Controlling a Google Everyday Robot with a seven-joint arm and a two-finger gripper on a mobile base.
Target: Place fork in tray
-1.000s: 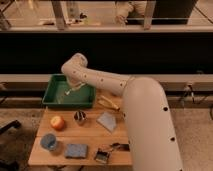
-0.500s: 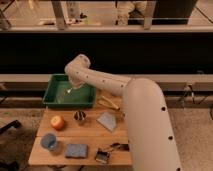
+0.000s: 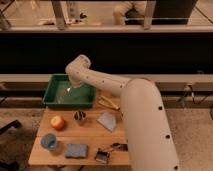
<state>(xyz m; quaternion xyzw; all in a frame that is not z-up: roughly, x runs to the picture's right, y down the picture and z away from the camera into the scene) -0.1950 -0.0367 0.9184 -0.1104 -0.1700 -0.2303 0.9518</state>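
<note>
The green tray [image 3: 51,86] stands at the back left of the wooden table. My white arm reaches over from the right, and its gripper [image 3: 69,89] hangs over the tray, well above the floor near the middle. A slim, pale silvery shape, likely the fork [image 3: 66,92], shows at the gripper's tip over the tray floor. I cannot tell whether it is held or lying in the tray.
On the wooden table [image 3: 90,137] are yellowish sticks [image 3: 108,103] right of the tray, an orange fruit [image 3: 58,122], a small dark cup [image 3: 80,117], a grey cloth [image 3: 107,121], a blue bowl [image 3: 48,141], a blue sponge [image 3: 76,150] and a black-handled brush [image 3: 103,156].
The arm's upper joint has shifted slightly to the right and down. The gripper stays over the middle of the tray.
</note>
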